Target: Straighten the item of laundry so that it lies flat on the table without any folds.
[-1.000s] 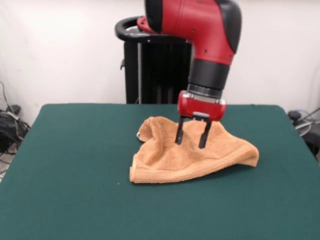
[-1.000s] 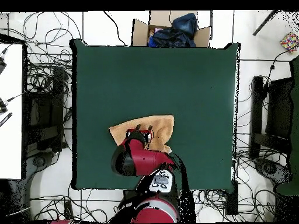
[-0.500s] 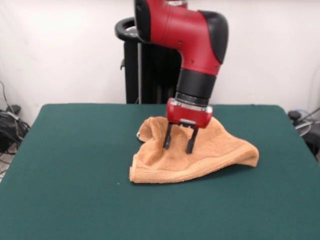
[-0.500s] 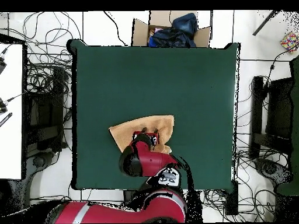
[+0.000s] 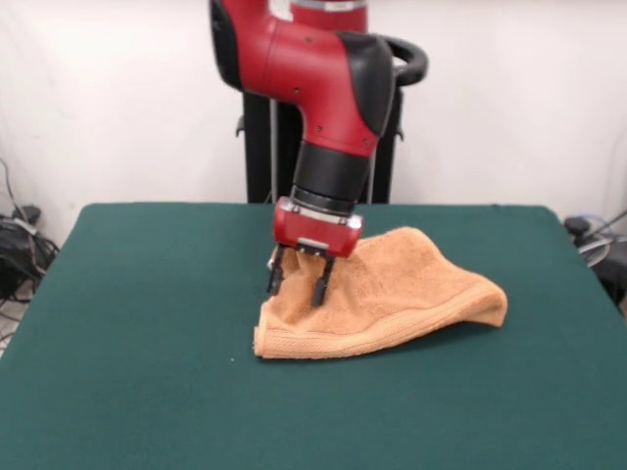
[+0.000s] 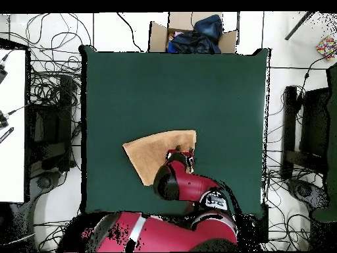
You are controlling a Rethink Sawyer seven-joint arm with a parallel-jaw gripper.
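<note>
The orange-tan towel [image 5: 392,294] lies crumpled and folded over itself on the dark green table [image 5: 147,372], right of centre in the front view. In the overhead view the towel [image 6: 153,153] shows as a rough triangle near the table's [image 6: 178,85] lower middle. My gripper [image 5: 295,283] hangs from the red arm over the towel's left end, fingers pointing down and open, tips at the cloth's folded left edge. In the overhead view the gripper [image 6: 180,157] sits over the towel's right end. Nothing is held. The white tag is partly visible.
A cardboard box with dark cloth [image 6: 192,34] stands beyond the table's far edge in the overhead view. Cables lie on the floor around the table. The black pedestal [image 5: 284,147] stands behind the table in the front view.
The arm has swung left in the front view, carrying the open gripper from over the towel's middle to its left end. The towel has kept its shape.
</note>
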